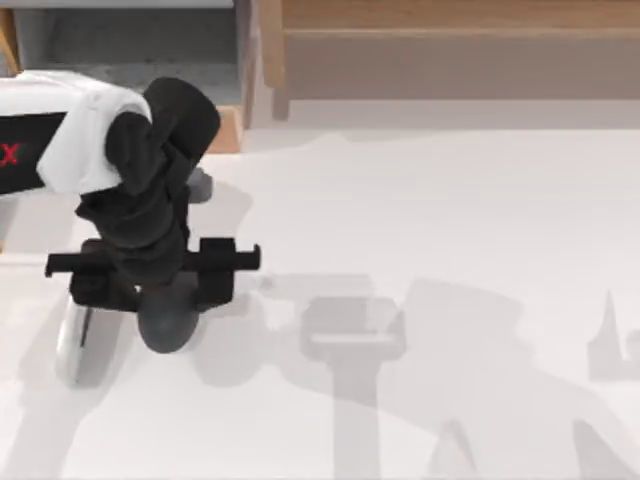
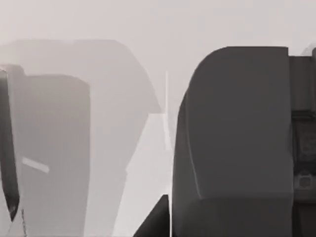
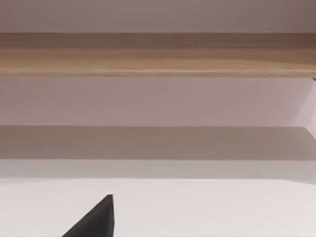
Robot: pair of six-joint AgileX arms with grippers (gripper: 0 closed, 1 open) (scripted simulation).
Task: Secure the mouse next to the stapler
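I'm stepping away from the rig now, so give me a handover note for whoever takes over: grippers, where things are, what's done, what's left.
Left gripper: low over the table's left side, holding the mouse.
Right gripper: parked, facing the wooden ledge.
Mouse: held in the left gripper, above the table.
The dark grey rounded body below the left gripper is the mouse.
Done: approach and grip. Left: set the mouse down next to the stapler.
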